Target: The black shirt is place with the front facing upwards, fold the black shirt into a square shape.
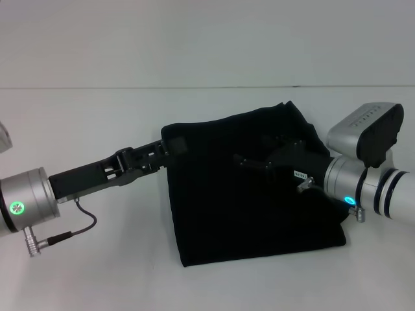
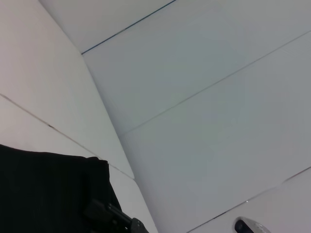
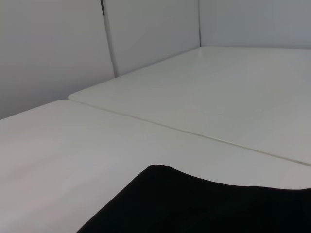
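The black shirt lies on the white table, folded into a rough square with no lettering showing. My left gripper reaches in from the left and hovers above the shirt's far left part. My right gripper comes in from the right and sits over the upper middle of the cloth, black against black. In the left wrist view the shirt fills the lower corner, with a black gripper part beside its edge. The right wrist view shows only a curved edge of the shirt on the table.
A small white object pokes in at the far left edge. A dark cable hangs from my left wrist. A seam crosses the table behind the shirt. White wall panels stand beyond the table.
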`<state>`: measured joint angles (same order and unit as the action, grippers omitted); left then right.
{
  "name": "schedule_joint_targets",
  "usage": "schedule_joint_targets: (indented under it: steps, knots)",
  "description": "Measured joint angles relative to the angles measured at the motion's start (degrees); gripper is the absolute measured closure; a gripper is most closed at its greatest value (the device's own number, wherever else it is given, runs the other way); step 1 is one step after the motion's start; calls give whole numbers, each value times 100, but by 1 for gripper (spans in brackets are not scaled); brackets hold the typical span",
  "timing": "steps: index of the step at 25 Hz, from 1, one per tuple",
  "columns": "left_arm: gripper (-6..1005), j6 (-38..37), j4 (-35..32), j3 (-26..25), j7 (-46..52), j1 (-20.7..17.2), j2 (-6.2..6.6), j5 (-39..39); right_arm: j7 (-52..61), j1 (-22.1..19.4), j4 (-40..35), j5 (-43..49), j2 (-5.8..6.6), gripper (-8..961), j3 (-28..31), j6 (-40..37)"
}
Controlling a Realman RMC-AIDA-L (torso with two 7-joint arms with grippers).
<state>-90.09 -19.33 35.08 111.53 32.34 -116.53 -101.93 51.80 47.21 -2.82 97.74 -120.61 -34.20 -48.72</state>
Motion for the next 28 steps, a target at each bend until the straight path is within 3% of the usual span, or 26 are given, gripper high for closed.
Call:
schedule_joint_targets:
  steps: [8, 28]
  knots:
    - [206, 0, -9, 9, 0, 18, -41, 0, 110, -42, -27, -7, 4, 70, 190, 7]
    - [216, -80, 9, 0, -45, 18, -64, -2, 74, -756, -533, -24, 57, 69, 1826, -47]
